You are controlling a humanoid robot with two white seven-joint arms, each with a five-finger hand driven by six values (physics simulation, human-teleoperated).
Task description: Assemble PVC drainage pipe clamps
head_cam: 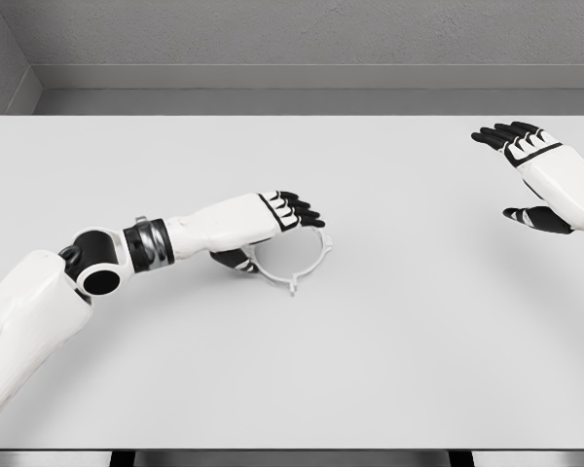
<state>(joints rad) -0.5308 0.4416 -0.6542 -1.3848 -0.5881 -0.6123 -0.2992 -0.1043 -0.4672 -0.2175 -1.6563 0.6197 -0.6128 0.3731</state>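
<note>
A white ring-shaped pipe clamp [302, 268] lies flat on the white table [399, 350] near the middle, with a small tab at its near edge. My left hand [273, 229] reaches in from the lower left and hovers over the clamp's left rim. Its black fingers [297, 209] stretch above the ring and its thumb [236, 260] curls beside the rim; I cannot tell whether it touches. My right hand [526, 175] hangs at the far right edge, fingers spread, holding nothing.
A strip of grey floor lies between the table's back edge and a grey wall [292, 49]. The table's front edge runs along the bottom of the view.
</note>
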